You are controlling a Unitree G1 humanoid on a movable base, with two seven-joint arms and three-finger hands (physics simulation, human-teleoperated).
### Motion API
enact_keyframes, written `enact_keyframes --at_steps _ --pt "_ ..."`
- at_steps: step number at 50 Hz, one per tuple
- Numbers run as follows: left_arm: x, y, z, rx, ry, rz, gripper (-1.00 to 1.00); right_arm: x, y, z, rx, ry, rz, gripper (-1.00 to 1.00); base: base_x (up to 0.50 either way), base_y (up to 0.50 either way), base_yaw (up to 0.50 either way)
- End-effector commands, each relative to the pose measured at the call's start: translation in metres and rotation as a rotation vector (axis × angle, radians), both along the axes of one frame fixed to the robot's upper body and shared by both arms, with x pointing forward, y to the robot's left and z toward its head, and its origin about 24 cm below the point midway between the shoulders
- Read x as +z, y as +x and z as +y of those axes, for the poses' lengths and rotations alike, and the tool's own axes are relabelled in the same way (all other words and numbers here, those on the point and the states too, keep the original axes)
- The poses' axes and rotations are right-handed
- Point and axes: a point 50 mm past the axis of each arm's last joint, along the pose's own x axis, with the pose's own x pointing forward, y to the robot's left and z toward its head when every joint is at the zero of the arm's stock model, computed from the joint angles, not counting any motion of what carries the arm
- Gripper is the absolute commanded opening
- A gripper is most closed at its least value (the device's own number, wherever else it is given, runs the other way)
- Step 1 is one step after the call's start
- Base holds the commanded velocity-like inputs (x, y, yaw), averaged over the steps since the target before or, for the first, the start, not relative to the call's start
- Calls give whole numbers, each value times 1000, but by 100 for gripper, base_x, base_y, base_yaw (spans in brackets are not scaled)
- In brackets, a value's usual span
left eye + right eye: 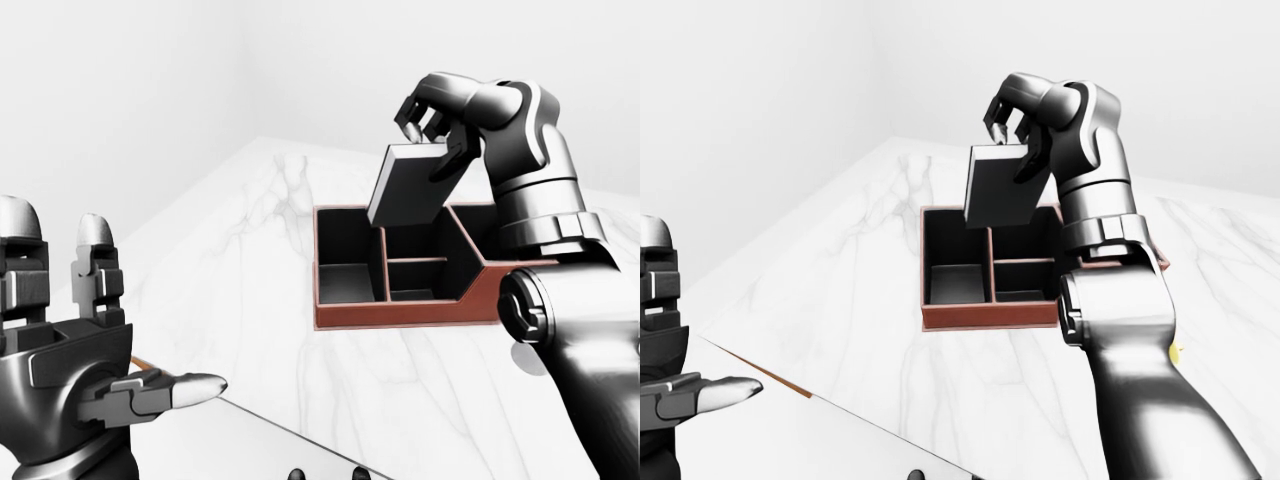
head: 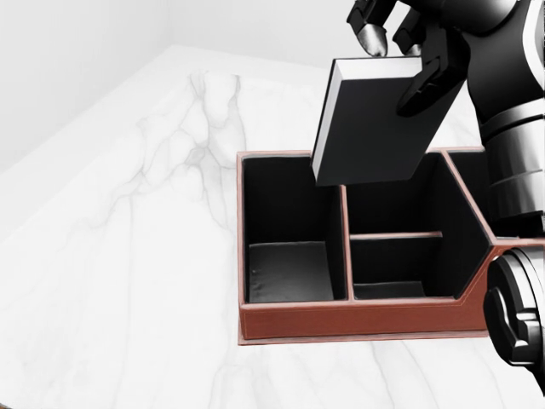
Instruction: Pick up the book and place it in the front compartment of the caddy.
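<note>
The book (image 2: 375, 123), dark-covered with a white page edge, hangs tilted and nearly upright in the head view. My right hand (image 2: 396, 64) is shut on its top edge, fingers over the top and thumb on the cover. Below it sits the caddy (image 2: 341, 324), brown leather with a black inside. It has one long compartment on the left and two smaller ones on the right. The book's lower edge is above the divider at the caddy's top end, apart from it. My left hand (image 1: 130, 340) stands open and empty at the bottom left of the left-eye view.
The caddy rests on a white marble table (image 2: 128, 256) whose left edge runs diagonally against pale walls. My right forearm (image 2: 511, 170) comes down the right side, covering the caddy's right end. A thin light panel edge (image 1: 260, 425) crosses the bottom of the eye views.
</note>
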Motion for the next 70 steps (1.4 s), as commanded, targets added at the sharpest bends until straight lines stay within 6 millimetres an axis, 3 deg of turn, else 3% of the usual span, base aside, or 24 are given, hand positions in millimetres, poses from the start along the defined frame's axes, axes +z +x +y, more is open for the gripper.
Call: enact_keyframes --at_steps 1,21,29,57,70 --pt "-19 18 1 7 -23 92 100 -9 10 -4 -20 61 126 -100 0 0 0" --pt "-25 19 0 -3 -21 122 100 -35 17 -7 -122 7 68 -100 0 0 0" --pt "-25 20 -1 -7 -20 123 100 -29 18 -14 -186 -16 -24 -100 0 0 0" --pt "-28 22 -2 -13 -20 134 100 -52 22 -28 -298 -101 -70 -100 0 0 0" --pt "-28 21 -2 -12 -21 137 100 -53 21 -35 -340 -91 -117 -100 0 0 0"
